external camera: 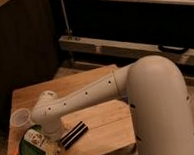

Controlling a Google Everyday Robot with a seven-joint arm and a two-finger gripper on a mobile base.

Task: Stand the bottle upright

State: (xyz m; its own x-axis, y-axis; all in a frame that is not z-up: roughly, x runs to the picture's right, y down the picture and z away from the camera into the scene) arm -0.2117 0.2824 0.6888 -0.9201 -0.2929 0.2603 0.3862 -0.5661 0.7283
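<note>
Gripper [53, 141] right over the bottle [39, 140]

Wooden table [104, 120] — cup [19, 118], black bar [73, 135], green dish [25, 152] — hand [50, 140] over dish

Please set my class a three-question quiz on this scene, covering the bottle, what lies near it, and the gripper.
1. True or false: the bottle stands upright.
2. What lies beside the bottle, on the picture's right? A) striped black bar B) a spoon C) a book
3. Fill in: the gripper, at the arm's end, is down by the ____ near the table corner.
Key: 1 false, it lies on its side; 2 A; 3 bottle.
</note>
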